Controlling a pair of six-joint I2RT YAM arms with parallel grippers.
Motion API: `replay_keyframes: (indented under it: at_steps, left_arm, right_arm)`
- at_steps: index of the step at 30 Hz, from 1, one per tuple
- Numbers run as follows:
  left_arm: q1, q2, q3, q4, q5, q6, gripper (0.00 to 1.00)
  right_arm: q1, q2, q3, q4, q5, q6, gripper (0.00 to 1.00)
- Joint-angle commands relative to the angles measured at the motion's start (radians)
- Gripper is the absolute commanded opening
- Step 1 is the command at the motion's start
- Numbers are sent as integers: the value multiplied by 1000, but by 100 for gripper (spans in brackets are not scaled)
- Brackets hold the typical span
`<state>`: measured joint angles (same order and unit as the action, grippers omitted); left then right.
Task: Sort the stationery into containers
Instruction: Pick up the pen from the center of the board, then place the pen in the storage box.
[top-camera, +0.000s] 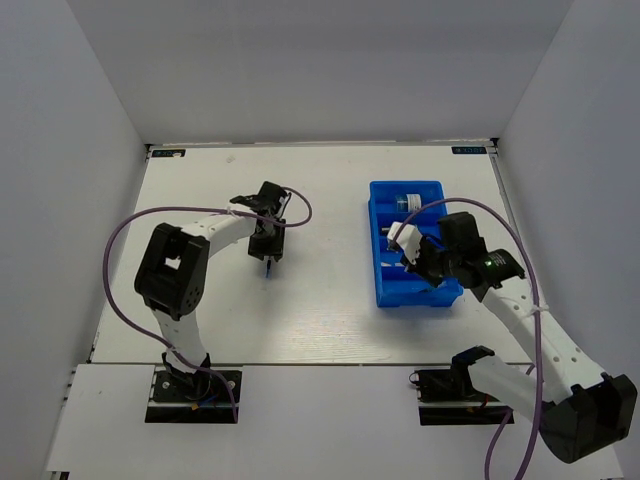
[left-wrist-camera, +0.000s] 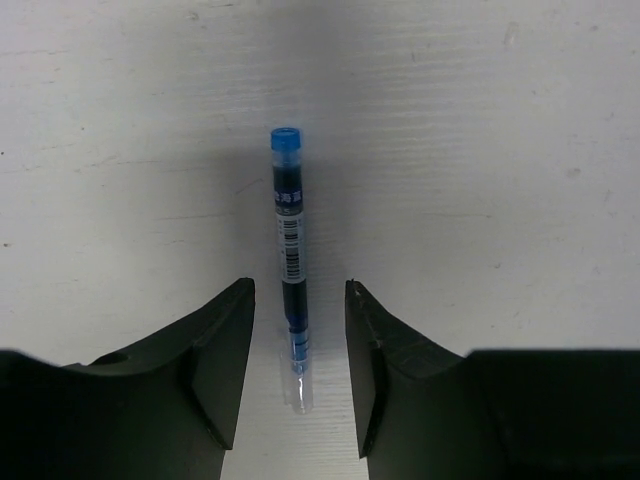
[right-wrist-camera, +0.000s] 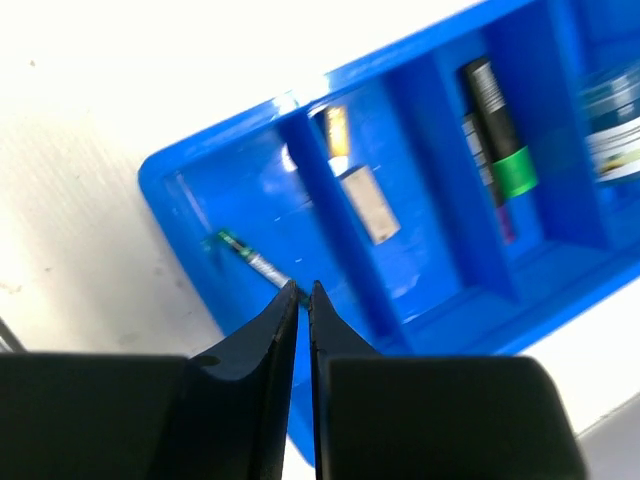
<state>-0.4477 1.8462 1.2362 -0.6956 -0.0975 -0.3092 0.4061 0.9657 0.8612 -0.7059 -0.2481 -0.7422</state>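
A thin clear pen with blue ink and a blue cap (left-wrist-camera: 289, 240) lies on the white table. My left gripper (left-wrist-camera: 300, 286) is open and low over it, one finger on each side of its lower half, not touching it. In the top view it (top-camera: 268, 262) sits left of centre. The bright blue tray (right-wrist-camera: 165, 185) lies right of centre (top-camera: 380, 292). My right gripper (right-wrist-camera: 303, 290) hovers over its end compartment, shut above a thin whitish pen with a green end (right-wrist-camera: 245, 258). Other compartments hold a tan eraser (right-wrist-camera: 368, 205), a black marker with a green cap (right-wrist-camera: 497, 125) and a blue-white jar (right-wrist-camera: 615, 120).
White walls enclose the table on three sides. The left arm's purple cable (top-camera: 120, 250) loops out on the left side. The right arm (top-camera: 520, 310) reaches over the table's right part to the tray.
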Motion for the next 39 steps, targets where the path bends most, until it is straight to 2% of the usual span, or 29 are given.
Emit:
replay_keyframes:
  at_steps: [1, 4, 9, 12, 13, 14, 16, 17, 18, 20, 21, 22, 23, 24, 25, 30, 31, 34, 39]
  left_arm:
    - [4, -10, 9, 13, -41, -19, 52]
    - [4, 15, 16, -2, -39, -24, 45]
    - [3, 31, -36, 28, -38, -44, 44]
    - [3, 27, -63, 47, -41, -57, 37]
    - [3, 28, -67, 48, -39, -59, 35]
    - [3, 25, -70, 54, -41, -60, 26]
    - [3, 13, -86, 51, -42, -62, 16]
    - [3, 7, -84, 53, -42, -61, 8]
    - [-3, -27, -86, 50, -41, -62, 5]
    - [-11, -82, -75, 47, -33, -48, 0]
    - [-43, -122, -57, 44, -33, -35, 0]
    - [-58, -143, -44, 41, -19, -18, 0]
    - [-90, -184, -18, 36, -18, -4, 0]
    - [-111, -202, -8, 31, -15, 4, 0]
    - [-176, -247, 24, 50, 33, 33, 0]
    - [-362, -294, 83, 182, 96, 73, 0]
    - [-440, -283, 97, 255, 134, 87, 0]
    - [-543, -222, 172, 338, 162, 123, 0]
    - [-614, -72, 324, 387, 211, 186, 0]
  right_arm:
    - [-9, -28, -34, 14, -25, 50, 11]
    - [-16, -45, -50, 14, -26, 69, 11]
    - [-29, -64, -44, 5, -37, 95, 11]
    - [-33, -71, -51, 0, -40, 101, 11]
    - [-36, -73, -53, 2, -39, 102, 11]
    - [-35, -79, -57, 3, -37, 104, 11]
    - [-39, -87, -63, 6, -31, 122, 11]
    - [-41, -91, -67, 19, -25, 132, 14]
    - [-39, -96, -67, 19, 4, 173, 39]
    - [-43, -107, -80, 75, 50, 243, 75]
    - [-43, -114, -86, 124, 169, 307, 83]
    - [-46, -113, -99, 144, 209, 331, 84]
    - [-49, -114, -103, 182, 313, 390, 73]
    - [-49, -116, -106, 224, 405, 421, 17]
    - [-61, -120, -116, 264, 453, 516, 0]
    - [-92, -127, -132, 338, 775, 693, 0]
    - [-98, -131, -136, 351, 800, 766, 0]
    - [-128, -156, -151, 373, 864, 803, 0]
    - [-191, -188, -192, 379, 879, 834, 0]
